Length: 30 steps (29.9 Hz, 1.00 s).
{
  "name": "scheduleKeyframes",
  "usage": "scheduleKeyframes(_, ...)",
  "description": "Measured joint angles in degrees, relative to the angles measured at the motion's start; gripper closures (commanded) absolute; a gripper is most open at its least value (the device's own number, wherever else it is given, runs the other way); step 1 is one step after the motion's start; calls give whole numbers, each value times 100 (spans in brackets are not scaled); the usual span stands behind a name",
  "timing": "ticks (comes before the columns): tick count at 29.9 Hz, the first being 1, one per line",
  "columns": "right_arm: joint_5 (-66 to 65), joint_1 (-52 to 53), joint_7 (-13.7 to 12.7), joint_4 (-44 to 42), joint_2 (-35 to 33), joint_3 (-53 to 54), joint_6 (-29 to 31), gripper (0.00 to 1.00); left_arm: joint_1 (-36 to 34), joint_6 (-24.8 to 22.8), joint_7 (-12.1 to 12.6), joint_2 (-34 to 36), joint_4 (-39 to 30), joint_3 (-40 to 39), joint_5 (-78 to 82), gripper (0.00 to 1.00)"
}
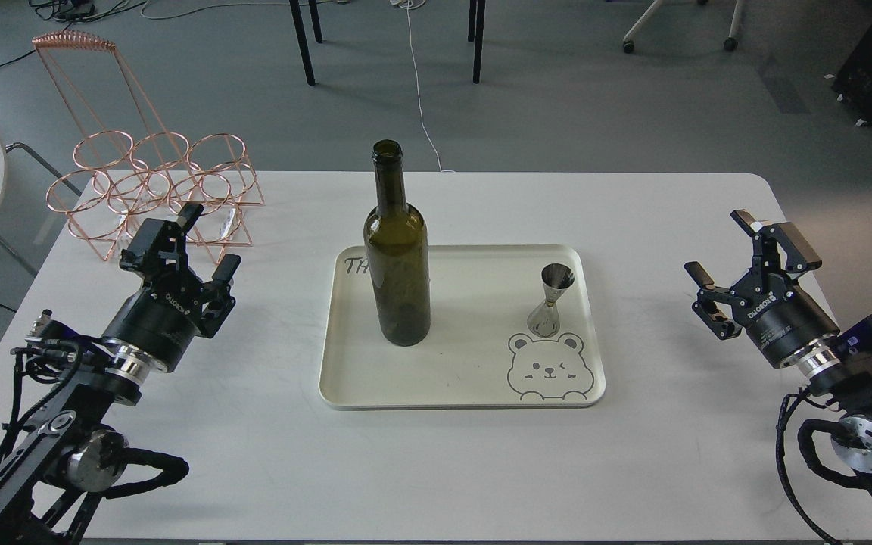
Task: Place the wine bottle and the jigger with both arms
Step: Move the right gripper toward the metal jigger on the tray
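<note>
Left gripper (207,241): I'm seeing it hovering over the white table (671,227), jaws spread wide, gripping nothing, well apart from the tray.
Right gripper (731,257): I'm reading it as wide open too, empty, sitting off to the tray's right.
Wine bottle (397,257): it's standing upright on the left part of the cream tray (459,397), no cork in the neck.
Jigger (551,299): it's standing upright on the tray's right side, just above the printed bear (551,367), well apart from the bottle.
Risk, bottle: I'm thinking a sideways nudge high on that narrow neck would be tipping it; tall glass, smooth body, could be slipping in the fingers.
Risk, jigger: small, shiny, pinched waist; an off-centre close could be knocking it over or squirting it out.
Surroundings: a copper wire bottle rack (156,189) is sitting just behind the left gripper, so I'm watching for the arm swinging back into it.
In the way: the tray's raised rim.
</note>
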Motion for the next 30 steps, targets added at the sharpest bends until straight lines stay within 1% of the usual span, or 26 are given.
scheduleKeyframes(6, -100, -16, 0, 34, 17, 1, 0, 2, 160, -19, 5, -16, -41, 45, 40, 2)
scheduleKeyframes(10, -749, -19, 0, 277, -265, 33, -1, 2, 164, -70, -55, -16, -45, -24, -46, 2)
scheduleKeyframes(11, -971, -19, 0, 394, -382, 36, -1, 2, 163, -82, -96, -9, -46, -28, -60, 2)
scheduleKeyframes(15, -2288, -54, 0, 1108, -913, 35, -1, 2, 120, -105, -449, 11, -60, -13, -58, 2)
scheduleKeyframes(17, -3069, -162, 0, 1444, -1076, 33, -47, 2, 102, -106, -537, 11, -66, 2, -55, 2)
scheduleKeyframes(18, -3501, -232, 0, 1617, -1117, 31, -193, 2, 91, -106, -558, 4, -70, 6, -52, 2)
scheduleKeyframes(20, -4406, -368, 0, 1871, -1146, 7, -685, 2, 85, -97, -573, -4, -78, 16, -47, 2)
scheduleKeyframes(22, -5599, -493, 0, 1990, -1126, -48, -1316, 2, 82, -91, -573, -6, -89, 25, -45, 2)
scheduleKeyframes(23, -6119, -534, 0, 2004, -1103, -76, -1601, 2, 82, -90, -573, -5, -97, 27, -45, 2)
scheduleKeyframes(25, -7228, -621, 0, 1983, -968, -153, -2385, 2, 81, -89, -574, 15, -123, 28, -45, 2)
scheduleKeyframes(27, -8044, -661, 0, 1896, -757, -247, -3060, 2, 80, -89, -578, 43, -135, 29, -45, 2)
scheduleKeyframes(30, -9009, -670, 0, 1705, -414, -352, -3743, 2, 80, -89, -579, 54, -147, 29, -44, 2)
